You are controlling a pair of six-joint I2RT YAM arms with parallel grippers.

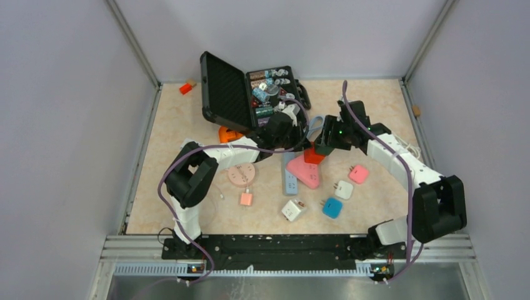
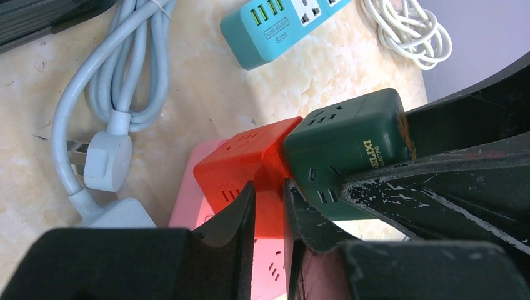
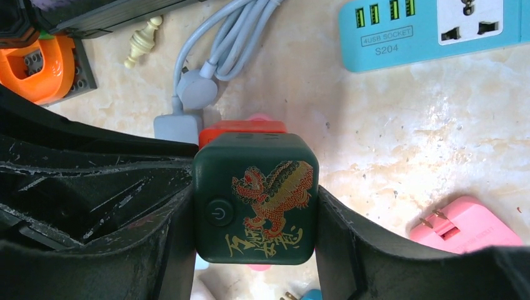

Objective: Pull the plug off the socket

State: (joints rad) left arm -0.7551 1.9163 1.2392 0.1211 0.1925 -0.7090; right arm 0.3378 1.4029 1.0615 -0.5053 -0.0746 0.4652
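Looking down from above, I see both arms meet over the middle of the counter [image 1: 187, 131]. The left fingers [image 1: 300, 140] and the right fingers [image 1: 320, 145] are tip to tip above a red cube [image 1: 312, 156]. It sits on the 12 o'clock end of a pink power strip [image 1: 304, 174]. An open black case [image 1: 222, 94] lies at 11 o'clock of them.

From the left wrist, the green cube [image 2: 347, 140] presses against the red cube's 2 o'clock side, both of them tilted. I take the green one for the plug that has to come off. The left fingers are clenched almost tip to tip right in front of the red cube's lower face. Whether they pinch any of it I cannot tell. That is the worry: if nothing pins the red cube, a pull may lift it off the pink strip along with the green one, or drag the whole strip.

From the right wrist, the right fingers grasp the green cube by its 3 and 9 o'clock faces, with the red cube peeking out at 12 o'clock. The green cube is dark, glossy and round-cornered, with a gold and red beast printed beside a power button. Those smooth faces could slide out of the grip, and a crooked pull could jam the pins.
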